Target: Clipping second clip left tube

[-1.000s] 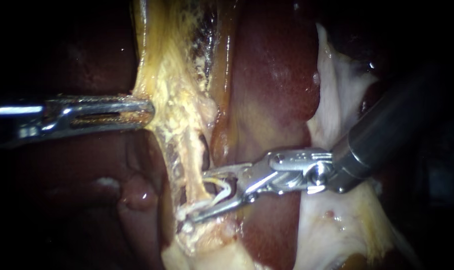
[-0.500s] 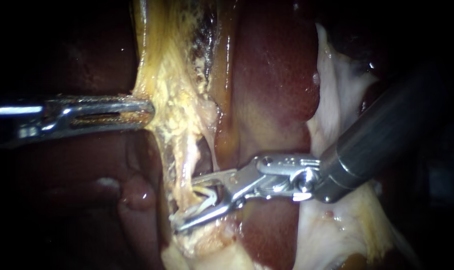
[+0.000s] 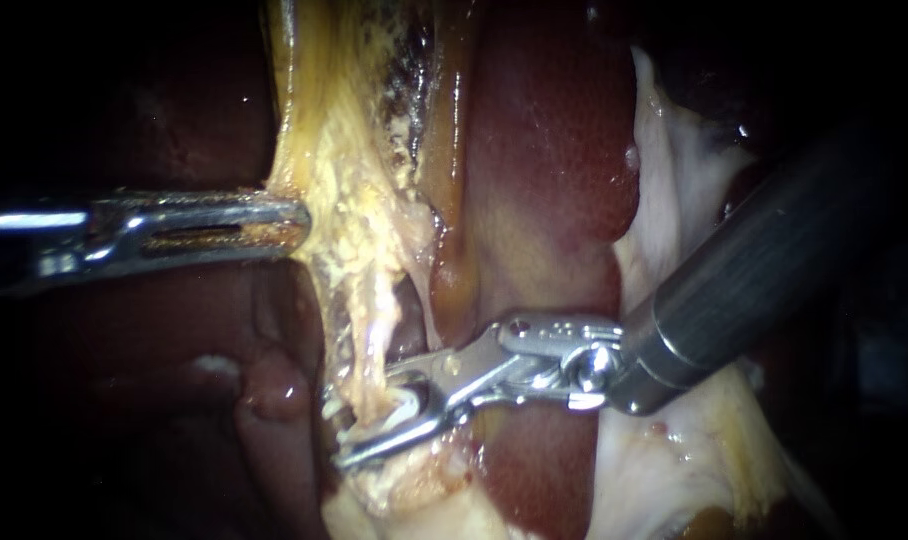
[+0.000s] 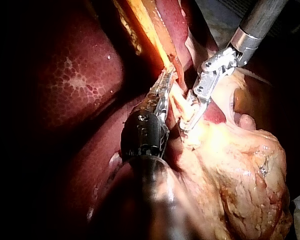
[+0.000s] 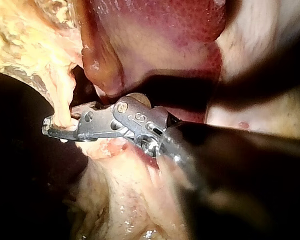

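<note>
Surgical laboratory setup: exposed liver (image 3: 544,150) with yellow fatty tissue (image 3: 359,200), attended by left instrument (image 3: 296,222) and right instrument (image 3: 359,425) on slender shafts.

Right instrument pushes in over the left tube

From where I stand, the right instrument (image 3: 366,418) has slid further in toward the left over the last second. Its shaft now covers more of the pale tissue (image 3: 664,200) behind it, and its jaws sit slightly lower. A second ago the lower jaw tip already reached past the left tube (image 3: 372,345). Now the jaws reach further past it, so the tube runs between them and they are still open around it. The white clip (image 3: 406,402) in the jaws has travelled with them and looks more bunched than the open V it showed before. The tube is nudged leftward at that spot.
</note>
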Robot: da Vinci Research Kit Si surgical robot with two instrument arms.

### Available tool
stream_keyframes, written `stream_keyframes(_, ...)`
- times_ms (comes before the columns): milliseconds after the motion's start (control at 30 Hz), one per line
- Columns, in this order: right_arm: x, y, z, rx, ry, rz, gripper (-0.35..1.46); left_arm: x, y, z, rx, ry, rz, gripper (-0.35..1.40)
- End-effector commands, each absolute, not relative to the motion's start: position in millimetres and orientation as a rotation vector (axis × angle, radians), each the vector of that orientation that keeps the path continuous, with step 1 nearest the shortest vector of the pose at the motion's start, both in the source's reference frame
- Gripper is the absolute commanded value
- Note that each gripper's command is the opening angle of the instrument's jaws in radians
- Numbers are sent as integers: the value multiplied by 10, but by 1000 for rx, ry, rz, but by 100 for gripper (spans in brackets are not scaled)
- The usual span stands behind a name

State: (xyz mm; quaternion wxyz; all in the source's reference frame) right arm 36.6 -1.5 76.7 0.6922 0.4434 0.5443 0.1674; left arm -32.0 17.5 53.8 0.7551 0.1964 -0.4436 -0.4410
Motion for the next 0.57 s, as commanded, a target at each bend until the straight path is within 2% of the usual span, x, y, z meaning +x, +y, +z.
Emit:
stream_keyframes(33,365,-13,768,988,1215,379,-35,-320,175,538,428,-968,-962,-35)
stream_keyframes(567,363,-14,774,990,1215,383,-35,-319,176,540,429,-968,-961,-35)
